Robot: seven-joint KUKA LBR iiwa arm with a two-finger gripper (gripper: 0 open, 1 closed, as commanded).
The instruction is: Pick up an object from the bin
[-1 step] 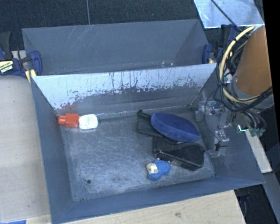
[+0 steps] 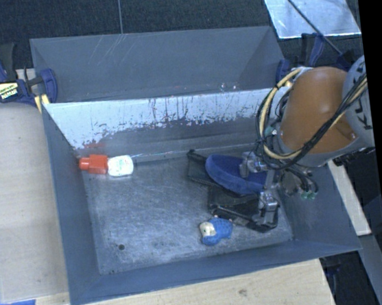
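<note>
Camera view | end effector over black object near right wall | grip unclear | floor leftward open

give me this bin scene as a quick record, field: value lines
bin: grey metal bin
claw: claw low in the bin's right part, reaching in from the right
nearest to claw: black flat thing, with blue curved thing just behind it
front middle: small blue-and-white thing
back left: orange-red piece touching white piece
grasp: cannot tell
</note>
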